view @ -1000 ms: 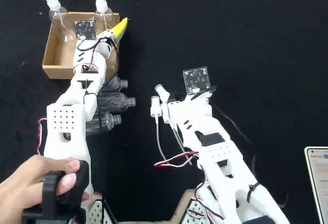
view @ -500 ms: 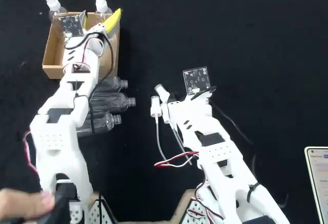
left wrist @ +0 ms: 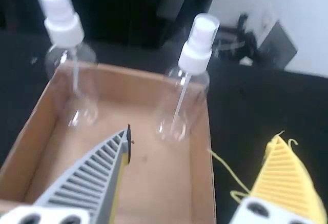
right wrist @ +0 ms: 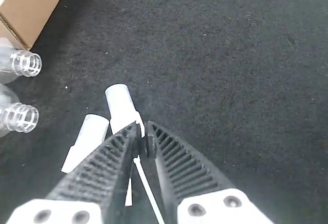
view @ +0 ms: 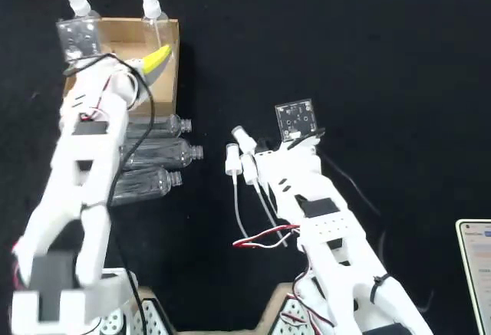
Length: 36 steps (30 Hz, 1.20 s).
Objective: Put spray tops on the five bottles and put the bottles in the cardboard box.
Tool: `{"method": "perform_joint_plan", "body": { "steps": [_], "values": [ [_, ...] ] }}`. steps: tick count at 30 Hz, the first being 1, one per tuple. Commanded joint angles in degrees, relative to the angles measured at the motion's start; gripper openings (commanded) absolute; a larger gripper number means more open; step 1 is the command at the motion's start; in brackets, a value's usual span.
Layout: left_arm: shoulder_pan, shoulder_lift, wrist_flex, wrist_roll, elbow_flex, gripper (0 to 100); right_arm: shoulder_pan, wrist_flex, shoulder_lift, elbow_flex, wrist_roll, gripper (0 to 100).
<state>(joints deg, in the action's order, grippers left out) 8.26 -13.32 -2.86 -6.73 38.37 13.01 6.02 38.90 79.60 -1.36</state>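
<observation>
Two clear bottles with white spray tops [left wrist: 60,14] [left wrist: 199,43] stand upright at the far wall inside the cardboard box [left wrist: 146,178]. In the high view these capped bottles [view: 76,1] [view: 150,1] rise at the far end of the box [view: 173,44]. My left gripper [left wrist: 200,155] hangs open above the box floor, empty; its yellow finger [view: 157,59] shows near the box's right wall. Three uncapped bottles [view: 157,153] lie beside the box. My right gripper [right wrist: 142,131] is shut above a spray top [right wrist: 120,103]. A second spray top [right wrist: 84,142] lies beside it.
Two open bottle necks [right wrist: 25,62] [right wrist: 19,117] point toward the right gripper. A box corner [right wrist: 31,3] shows beyond them. Thin dip tubes [view: 238,212] trail on the black cloth. A screen device [view: 476,266] lies at the right edge.
The left arm has shifted slightly left over the box and risen. The hand at the lower left has gone from view. The right arm has kept still.
</observation>
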Motion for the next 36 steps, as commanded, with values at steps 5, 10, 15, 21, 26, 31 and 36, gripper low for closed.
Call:
{"method": "perform_joint_plan", "body": {
  "steps": [5, 10, 15, 21, 26, 31, 36],
  "values": [
    [6.5, -22.2, -39.9, 0.1, -0.1, 39, -0.9, -1.8, 0.0, -1.6, -0.5, 1.1],
    [9.1, -27.1, -57.8, 6.9, -0.5, 39, -0.9, -1.8, 0.0, -1.5, -0.5, 1.1],
    [6.9, -28.7, -69.0, 40.7, 0.0, 39, -1.0, -1.8, 0.0, -1.5, -0.5, 1.1],
    [6.5, -28.7, -78.2, 60.2, 0.2, 39, -1.0, -1.8, 0.0, -1.4, -0.5, 1.1],
    [6.3, -28.6, -70.2, 60.3, 5.4, 39, -1.0, -1.8, 0.0, -1.4, -0.5, 1.1],
    [6.2, -28.6, -62.1, 62.8, 12.3, 39, -1.0, -1.8, 0.0, -1.4, -0.5, 1.1],
    [6.5, -28.6, -54.3, 64.2, 15.9, 39, -1.0, -1.8, 0.0, -1.4, -0.5, 1.1]
  ]
}}
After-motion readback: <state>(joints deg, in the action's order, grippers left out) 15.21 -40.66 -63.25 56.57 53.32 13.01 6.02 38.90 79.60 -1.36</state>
